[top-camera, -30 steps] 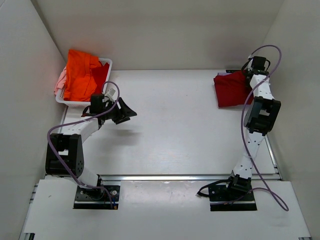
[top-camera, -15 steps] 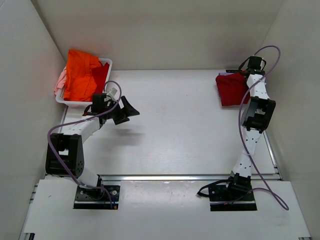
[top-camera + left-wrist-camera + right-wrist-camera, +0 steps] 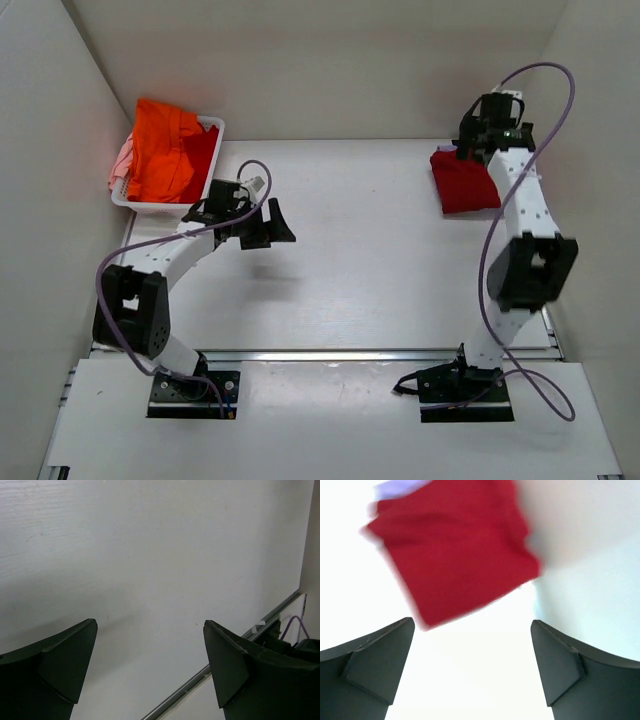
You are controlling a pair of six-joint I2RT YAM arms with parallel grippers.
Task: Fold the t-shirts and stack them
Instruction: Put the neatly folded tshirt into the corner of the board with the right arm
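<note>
Right gripper [image 3: 472, 625] stands wide, nothing between its fingers, above the folded dark red t-shirt [image 3: 455, 555] at the far right corner of the tabletop [image 3: 350, 260]. Left gripper [image 3: 150, 625] gapes wide too, near the white basket [image 3: 214, 126] holding the orange t-shirt [image 3: 160, 150] at the far left corner

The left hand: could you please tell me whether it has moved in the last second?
Yes. The left hand has shifted right, farther from the white basket.
</note>
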